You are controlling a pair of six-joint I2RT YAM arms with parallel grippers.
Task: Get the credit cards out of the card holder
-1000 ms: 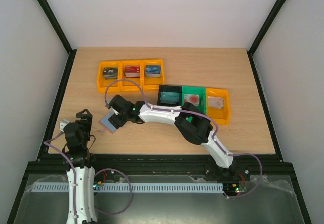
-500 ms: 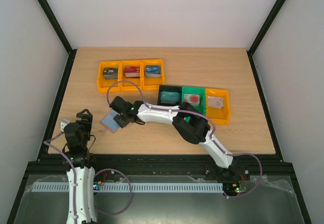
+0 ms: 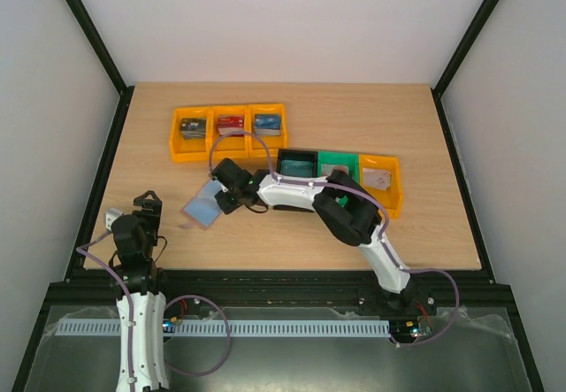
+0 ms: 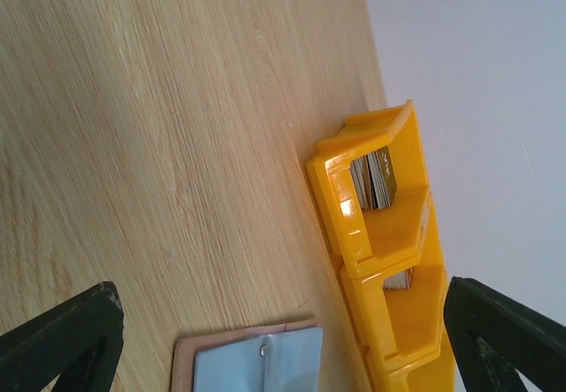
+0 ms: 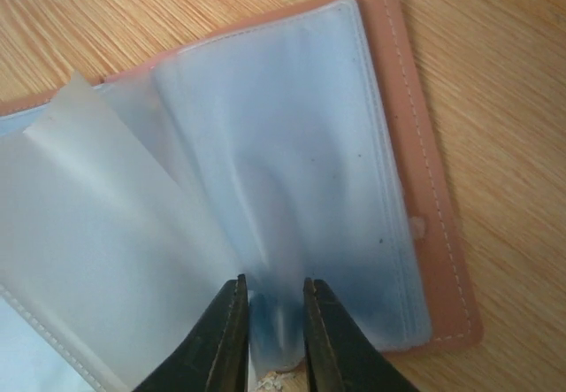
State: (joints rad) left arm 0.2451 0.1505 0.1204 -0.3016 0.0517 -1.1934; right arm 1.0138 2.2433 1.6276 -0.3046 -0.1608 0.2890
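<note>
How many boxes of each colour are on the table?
Yellow boxes: 4
Black box: 1
Green box: 1
Total: 6

My gripper [image 5: 276, 343] is pinched on the bottom edge of a clear sleeve [image 5: 292, 162]. The holder [image 5: 423, 180] lies open on the table [image 5: 513, 73], pink edging on the right.
</note>
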